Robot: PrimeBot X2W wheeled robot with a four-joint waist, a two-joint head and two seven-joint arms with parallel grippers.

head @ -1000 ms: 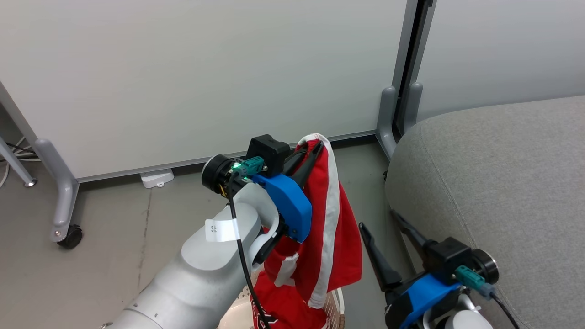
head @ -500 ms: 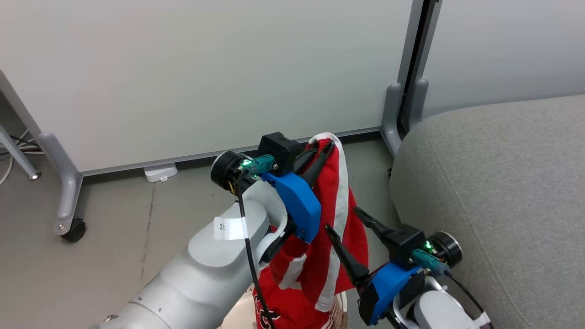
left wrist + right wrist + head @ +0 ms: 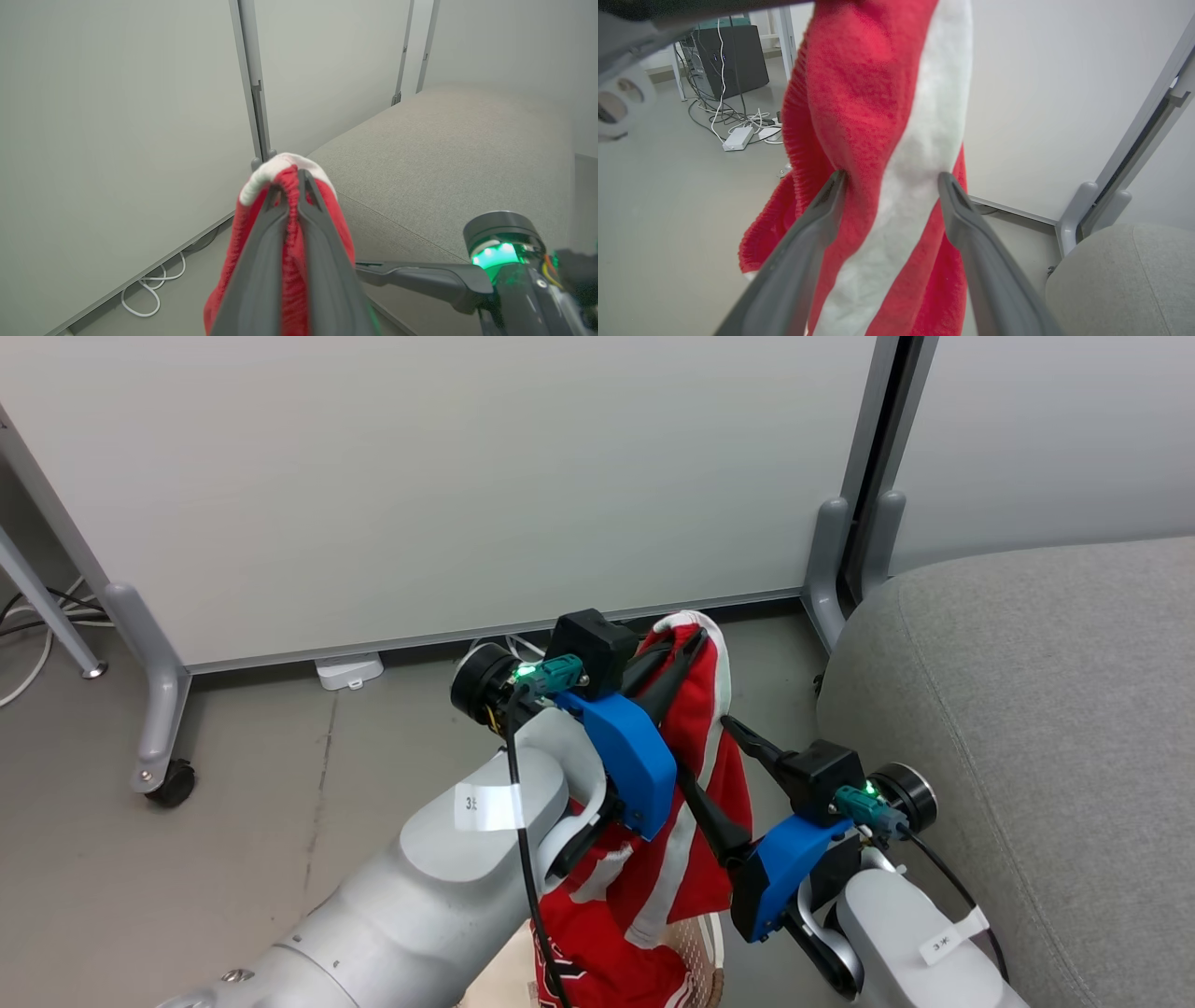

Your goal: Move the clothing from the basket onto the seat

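Left gripper (image 3: 289,179) pinched tight on the gathered, white-edged top of the red shorts (image 3: 859,84). The cloth is fuzzy with a broad white stripe and hangs limp above the basket (image 3: 711,947). Right gripper (image 3: 893,176) spread wide, long dark tapered fingers either side of the hanging stripe, nothing clamped. Second red garment (image 3: 597,966) crumpled in the basket, perforated cream wall just visible. Seat (image 3: 1027,709) to the right: grey woven fabric, rounded edge, stitched seam.
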